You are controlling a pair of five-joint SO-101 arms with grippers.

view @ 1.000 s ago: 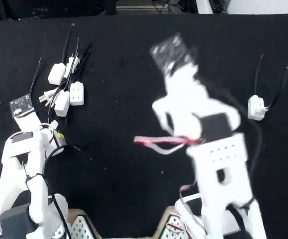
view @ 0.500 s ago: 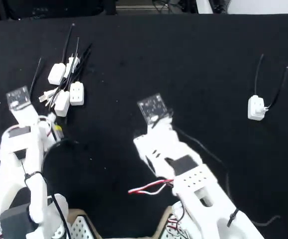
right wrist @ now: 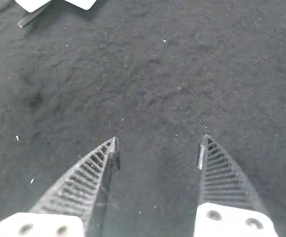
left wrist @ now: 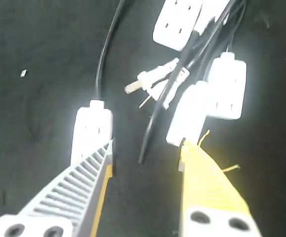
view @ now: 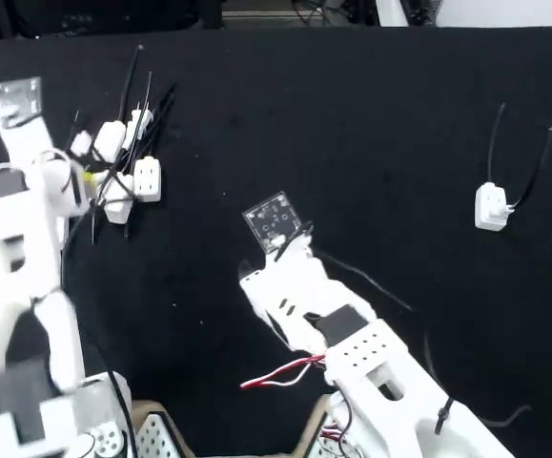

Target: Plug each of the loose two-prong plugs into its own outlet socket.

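The right gripper (right wrist: 157,145) is hanging over bare black table (right wrist: 192,64) near the middle, its fingers spread and holding nothing. From there it could be steadying a socket once a plug is in hand. The left gripper (left wrist: 145,153) is hovering at the near edge of the pile at the table's far left. Its fingers are also spread wide and empty, a black cord (left wrist: 155,123) is running into the gap between them, and one fingertip (left wrist: 105,153) is well above a white outlet block (left wrist: 91,128). Just beyond, the loose two-prong plug (left wrist: 155,79) is lying flat among the cords, its prongs clear of the neighbouring blocks. By my judgement, the step is calling for this gripper to be reaching farther in, straddling the plug's body rather than the cord, then closing on the body and leaving the prongs free. Catching a cord is risking dragging the whole pile. Well apart, at the far right, another white block (view: 490,206) is sitting with two cords
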